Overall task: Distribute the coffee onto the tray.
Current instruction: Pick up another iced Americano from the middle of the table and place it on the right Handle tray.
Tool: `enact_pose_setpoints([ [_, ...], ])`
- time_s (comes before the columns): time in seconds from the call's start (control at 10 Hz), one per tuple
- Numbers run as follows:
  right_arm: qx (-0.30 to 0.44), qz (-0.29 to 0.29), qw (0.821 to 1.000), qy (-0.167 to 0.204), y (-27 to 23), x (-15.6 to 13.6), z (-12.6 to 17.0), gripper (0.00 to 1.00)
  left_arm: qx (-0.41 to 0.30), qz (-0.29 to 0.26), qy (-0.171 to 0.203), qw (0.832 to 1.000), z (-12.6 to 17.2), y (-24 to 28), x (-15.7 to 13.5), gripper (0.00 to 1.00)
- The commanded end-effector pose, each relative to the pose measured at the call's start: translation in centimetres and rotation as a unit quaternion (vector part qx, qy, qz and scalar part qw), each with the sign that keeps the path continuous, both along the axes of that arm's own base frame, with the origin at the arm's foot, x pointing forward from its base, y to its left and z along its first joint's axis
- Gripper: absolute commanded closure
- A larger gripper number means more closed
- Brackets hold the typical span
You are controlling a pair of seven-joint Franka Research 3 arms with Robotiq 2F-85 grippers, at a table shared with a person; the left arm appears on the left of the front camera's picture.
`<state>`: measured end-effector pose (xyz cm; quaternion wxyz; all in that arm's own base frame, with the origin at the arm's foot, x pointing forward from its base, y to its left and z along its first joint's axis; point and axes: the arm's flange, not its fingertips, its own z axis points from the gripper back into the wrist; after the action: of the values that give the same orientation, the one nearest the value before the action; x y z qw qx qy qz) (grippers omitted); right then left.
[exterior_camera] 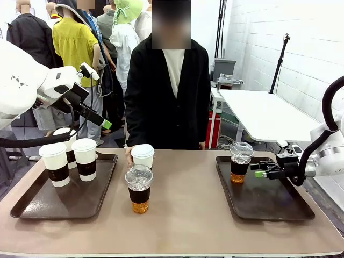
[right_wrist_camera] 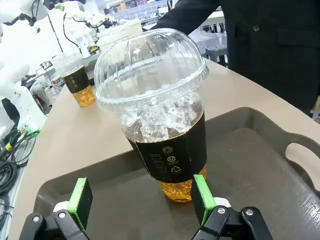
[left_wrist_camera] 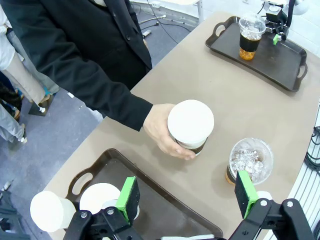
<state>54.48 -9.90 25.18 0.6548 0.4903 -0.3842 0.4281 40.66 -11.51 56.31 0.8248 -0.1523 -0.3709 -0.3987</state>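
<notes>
- Coffee stands in several places: three white paper cups with white lids and dark brown bands are grouped on the dark brown plastic tray at lower left of the front view.
- A fourth white paper cup stands on the tan table at the centre of the left wrist view, with the person's hand wrapped round its side.
- One clear dome-lidded plastic cup of brown iced coffee stands on the bare table, just in front of that fourth cup.
- You'll find the second iced coffee cup upright on the dark brown tray at right, near its far left corner.
- Your right gripper has its jaws spread wide and grips nothing. The second iced coffee cup stands just ahead of its green pads.
- Your left gripper hangs at upper left of the front view, above the table, with jaws wide apart and empty.
</notes>
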Motion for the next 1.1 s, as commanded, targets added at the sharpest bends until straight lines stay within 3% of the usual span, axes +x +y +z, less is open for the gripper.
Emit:
enact_pose_setpoints([
  [0.0, 0.002, 0.0, 1.0, 0.003, 0.1, -0.8, 0.2, 0.0, -0.004, -0.002, 0.003, 1.0, -0.1, 0.2, 0.0, 0.0],
  [0.3, -0.005, -0.01, 1.0, 0.012, 1.2, -4.6, 0.3, 0.0, -0.004, -0.002, 0.003, 1.0, -0.1, 0.2, 0.0, 0.0],
  [0.6, -0.014, -0.001, 1.0, -0.012, 4.1, -8.5, 1.3, 0.0, -0.004, -0.002, 0.003, 1.0, -0.1, 0.2, 0.0, 0.0],
  [1.0, -0.035, 0.045, 0.998, -0.039, 10.7, -9.7, 2.5, 0.0, -0.004, -0.002, 0.003, 1.0, -0.1, 0.2, 0.0, 0.0],
])
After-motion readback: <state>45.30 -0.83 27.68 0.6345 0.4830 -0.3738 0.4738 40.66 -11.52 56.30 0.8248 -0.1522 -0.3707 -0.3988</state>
